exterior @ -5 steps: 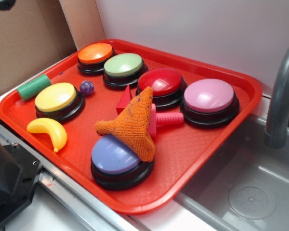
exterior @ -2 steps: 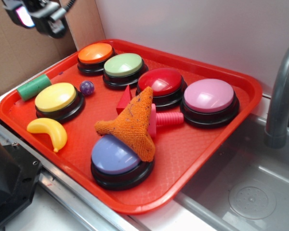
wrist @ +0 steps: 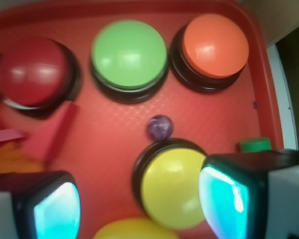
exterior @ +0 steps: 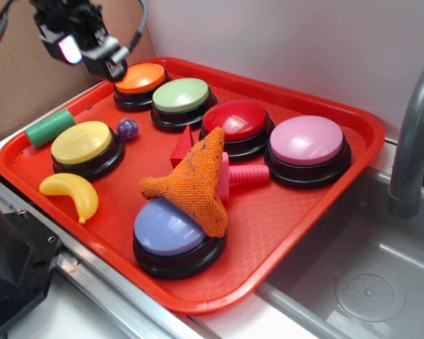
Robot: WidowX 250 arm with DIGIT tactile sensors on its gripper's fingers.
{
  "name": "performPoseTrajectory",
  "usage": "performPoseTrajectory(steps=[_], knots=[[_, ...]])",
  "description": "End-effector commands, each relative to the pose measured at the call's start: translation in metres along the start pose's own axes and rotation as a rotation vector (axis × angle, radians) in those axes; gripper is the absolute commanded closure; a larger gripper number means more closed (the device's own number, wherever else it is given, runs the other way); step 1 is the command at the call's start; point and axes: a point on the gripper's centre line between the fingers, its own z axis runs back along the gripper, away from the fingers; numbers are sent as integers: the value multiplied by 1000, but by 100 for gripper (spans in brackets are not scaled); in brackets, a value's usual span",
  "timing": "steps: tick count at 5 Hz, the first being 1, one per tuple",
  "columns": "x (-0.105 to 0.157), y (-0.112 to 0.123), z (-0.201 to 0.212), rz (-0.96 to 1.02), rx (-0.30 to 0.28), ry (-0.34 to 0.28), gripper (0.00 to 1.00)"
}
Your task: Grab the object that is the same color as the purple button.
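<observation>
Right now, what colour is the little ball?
Dark purple ball, clearest in the wrist view.

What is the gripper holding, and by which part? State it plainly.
Nothing. The gripper is open, its fingers apart above the tray; the small glossy purple ball lies untouched.

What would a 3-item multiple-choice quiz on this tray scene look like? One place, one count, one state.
1. The purple ball lies beside which button?
A) yellow button
B) pink
C) blue

2. How many buttons are on the red tray?
A) four
B) six
C) eight

3. The gripper is:
A) shut on the ball
B) open, holding nothing
C) pressing the orange button

Answers:
1 A: the ball sits at the yellow button's rim.
2 B: orange, green, red, pink, yellow and blue.
3 B: the wrist view shows its fingers apart above the tray, the ball free beyond them.
</observation>
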Motion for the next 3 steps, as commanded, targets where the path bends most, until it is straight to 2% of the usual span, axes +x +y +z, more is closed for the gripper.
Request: performPoseTrajectory(steps=[1, 3], knots=[[16, 19, -38, -76, 15, -41, 0], [21, 20, -63, -120, -20, -36, 0]])
